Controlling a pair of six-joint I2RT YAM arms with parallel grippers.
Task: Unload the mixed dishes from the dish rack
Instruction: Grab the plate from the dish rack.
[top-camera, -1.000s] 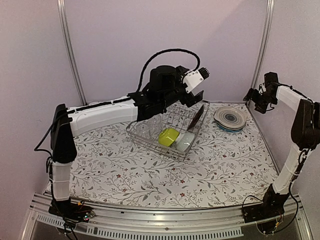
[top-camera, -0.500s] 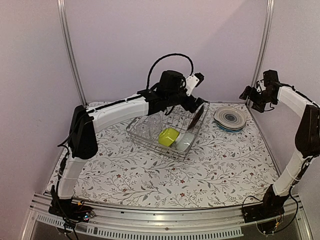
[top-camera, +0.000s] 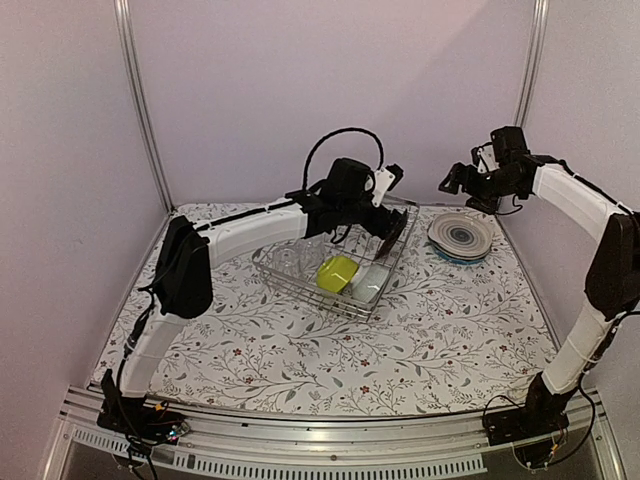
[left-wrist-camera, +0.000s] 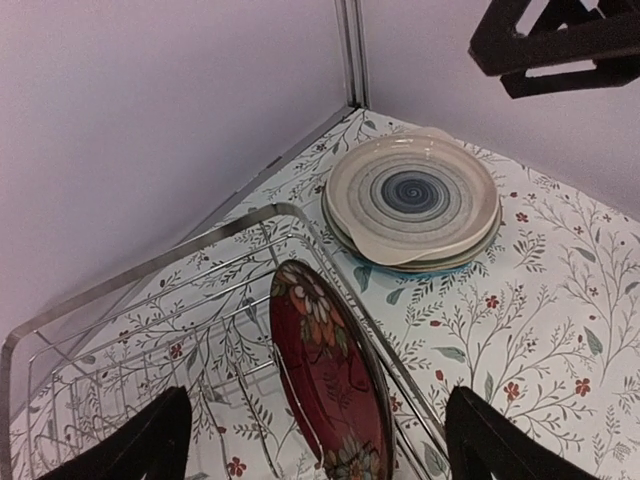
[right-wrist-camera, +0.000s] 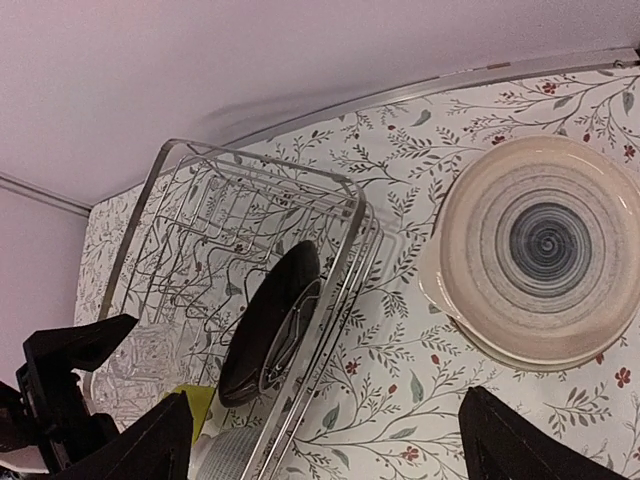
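Observation:
The silver wire dish rack (top-camera: 300, 272) stands at the table's back middle. In it are a dark red plate (top-camera: 395, 232) upright at its right end, a yellow-green bowl (top-camera: 337, 272), a pale bowl (top-camera: 371, 284) and a clear glass (top-camera: 290, 258). A stack of plates (top-camera: 461, 238), the pale spiral-patterned one on top, lies to the rack's right. My left gripper (top-camera: 382, 218) is open just above the red plate (left-wrist-camera: 330, 370), its fingers (left-wrist-camera: 145, 445) either side, not touching. My right gripper (top-camera: 452, 180) is open and empty, high above the gap between rack and stack (right-wrist-camera: 545, 245).
The rack's wire rim (left-wrist-camera: 130, 275) and upright prongs surround the red plate. The right gripper (left-wrist-camera: 560, 40) hangs above the stack (left-wrist-camera: 412, 200). The back wall and corner post stand close behind. Floral tablecloth (top-camera: 330, 360) covers the table in front.
My left gripper has come down to the red plate's top edge. My right arm has swung left from the right wall to above the plate stack.

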